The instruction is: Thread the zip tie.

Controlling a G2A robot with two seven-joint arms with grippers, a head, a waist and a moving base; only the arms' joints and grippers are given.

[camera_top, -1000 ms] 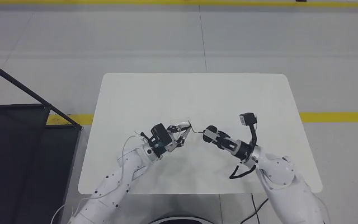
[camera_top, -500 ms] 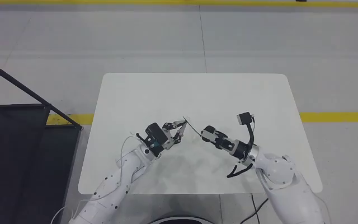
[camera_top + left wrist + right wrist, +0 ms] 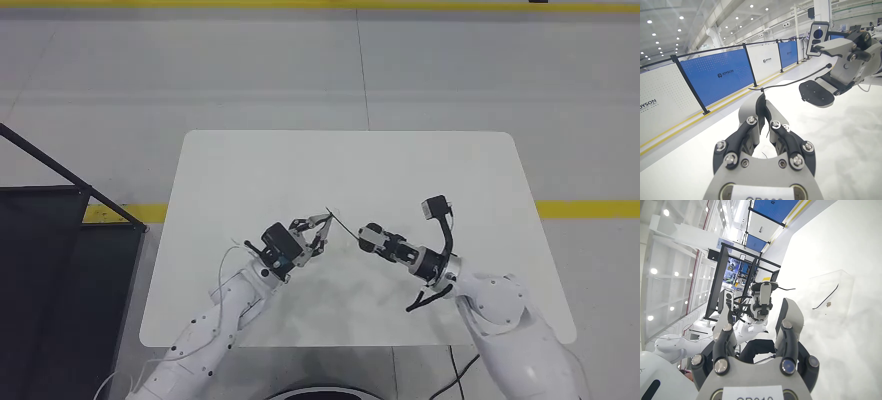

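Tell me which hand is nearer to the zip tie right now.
Left. The left hand is shut on the zip tie near its head; the right hand is open, facing the tie's free end without gripping it.

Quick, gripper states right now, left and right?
Left gripper: closed on the zip tie.
Right gripper: open, holding nothing.

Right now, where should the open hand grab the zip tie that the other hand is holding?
Probably the free end. The left hand is shut on the zip tie, and the thin strip sticks out in the air toward the open right hand. Come from that side, straight along the strip, one finger on each side of it, and pinch close to the tip.
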